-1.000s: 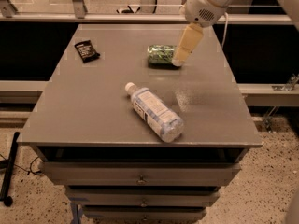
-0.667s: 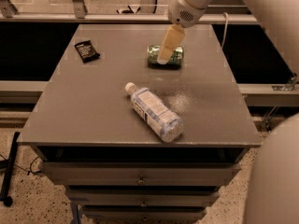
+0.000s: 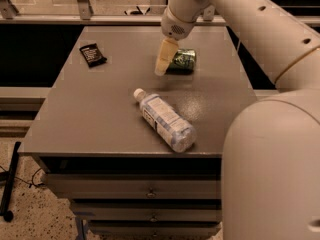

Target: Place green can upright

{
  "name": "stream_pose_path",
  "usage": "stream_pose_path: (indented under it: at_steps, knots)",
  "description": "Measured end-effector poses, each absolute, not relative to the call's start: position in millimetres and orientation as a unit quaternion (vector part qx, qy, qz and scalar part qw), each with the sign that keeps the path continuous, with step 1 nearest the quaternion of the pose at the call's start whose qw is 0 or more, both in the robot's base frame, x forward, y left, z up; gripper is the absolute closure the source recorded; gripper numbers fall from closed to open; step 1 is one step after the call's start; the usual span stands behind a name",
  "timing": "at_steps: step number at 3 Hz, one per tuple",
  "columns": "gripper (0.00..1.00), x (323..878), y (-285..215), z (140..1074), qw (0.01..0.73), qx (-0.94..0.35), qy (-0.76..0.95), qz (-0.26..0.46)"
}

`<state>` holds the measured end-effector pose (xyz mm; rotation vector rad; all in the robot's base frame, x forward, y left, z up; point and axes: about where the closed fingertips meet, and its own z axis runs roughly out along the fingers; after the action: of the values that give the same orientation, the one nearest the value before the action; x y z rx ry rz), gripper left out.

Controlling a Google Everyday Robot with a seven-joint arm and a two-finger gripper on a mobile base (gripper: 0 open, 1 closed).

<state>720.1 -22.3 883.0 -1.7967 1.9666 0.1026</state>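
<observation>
Three items on grey table (image 3: 100, 109). Green can (image 3: 183, 60) on its side, toward far edge. Gripper (image 3: 161, 68) just at can's left end, possibly touching; whether spread or pressed together cannot be told. Water bottle (image 3: 165, 120) lying flat, nearer than can, well apart. Black packet (image 3: 93, 54) well left of can.

Dim, amber-tinted light falls from above on the grey surface (image 3: 100, 114), raising a speckled sheen beside the water bottle (image 3: 165, 120). The pale tool (image 3: 163, 63), poised just left of the green can (image 3: 184, 60), catches the light; recesses flanking the surface lie black.
</observation>
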Motion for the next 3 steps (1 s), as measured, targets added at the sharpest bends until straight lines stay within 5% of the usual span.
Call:
stream_pose_path:
  at_steps: [2, 3]
  knots:
    - [0.00, 737.7, -16.8, 844.7, 0.185, -0.657, 0.730, 0.013]
    - [0.18, 741.7, -23.0, 839.0, 0.172, -0.656, 0.734, -0.003]
